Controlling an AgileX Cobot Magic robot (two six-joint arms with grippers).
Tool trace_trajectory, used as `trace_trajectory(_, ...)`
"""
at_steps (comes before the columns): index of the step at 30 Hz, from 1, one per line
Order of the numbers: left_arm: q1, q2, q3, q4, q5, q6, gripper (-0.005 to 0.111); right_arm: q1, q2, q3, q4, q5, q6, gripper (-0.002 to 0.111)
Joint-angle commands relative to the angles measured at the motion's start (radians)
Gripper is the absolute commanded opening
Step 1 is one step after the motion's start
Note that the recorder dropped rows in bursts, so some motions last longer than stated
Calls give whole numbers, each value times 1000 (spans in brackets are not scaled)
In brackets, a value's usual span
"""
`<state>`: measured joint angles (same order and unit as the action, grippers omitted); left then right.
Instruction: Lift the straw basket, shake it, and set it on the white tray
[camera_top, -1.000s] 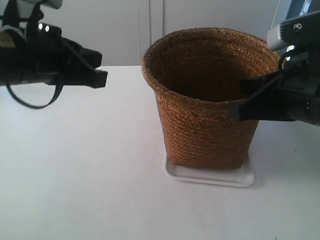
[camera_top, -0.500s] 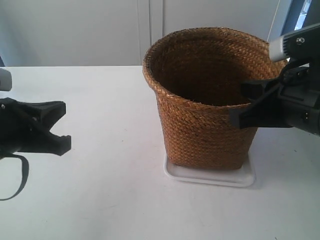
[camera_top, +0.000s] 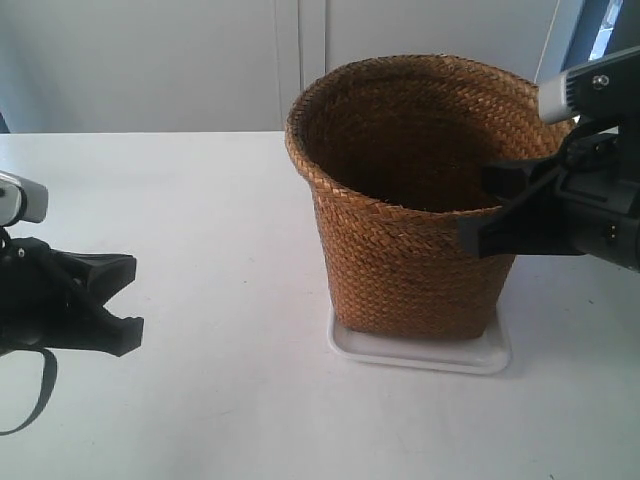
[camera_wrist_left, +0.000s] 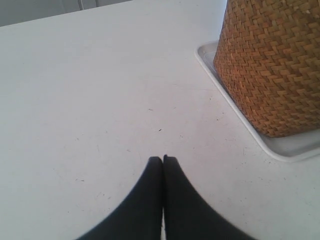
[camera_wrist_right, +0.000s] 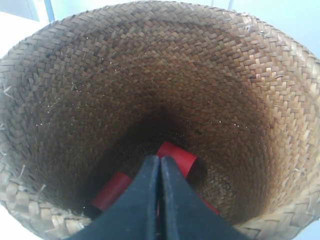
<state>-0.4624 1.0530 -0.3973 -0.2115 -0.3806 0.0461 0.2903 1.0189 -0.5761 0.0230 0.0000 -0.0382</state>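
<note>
Straw basket (camera_top: 410, 230) on white tray (camera_top: 420, 352) holds red cylinders (camera_wrist_right: 178, 156).

- The left gripper (camera_wrist_left: 162, 161) has its two dark fingers pressed flat together, nothing between them
- It hangs over a bare white table (camera_wrist_left: 100, 90) marked with a few small specks
- The straw basket (camera_wrist_left: 272, 65) stands on the white tray (camera_wrist_left: 292, 147), well apart from the fingertips
- The tray's low rim shows along the basket's base and past its near corner
</note>
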Motion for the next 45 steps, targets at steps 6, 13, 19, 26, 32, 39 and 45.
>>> trace_trajectory(6, 1, -7, 4, -5, 9, 6, 0, 5, -3, 8, 2, 7, -10, 0)
trace_trajectory(13, 75, -34, 4, -5, 48, -4, 0, 5, -3, 8, 4, 7, -10, 0)
trace_trajectory(19, 252, -188, 11, -5, 268, -23, 0, 5, -3, 8, 4, 7, -10, 0)
trace_trajectory(26, 363, -395, 48, -61, 289, -52, 0, 5, -3, 8, 4, 7, -10, 0)
trace_trajectory(32, 391, -554, 111, -69, 297, -80, 0, 5, -3, 8, 4, 7, -10, 0)
trace_trajectory(39, 393, -713, 193, -57, 293, -46, 0, 5, -3, 8, 4, 7, -10, 0)
trace_trajectory(45, 393, -809, 242, -50, 294, 149, 0, 5, -3, 8, 4, 7, -10, 0)
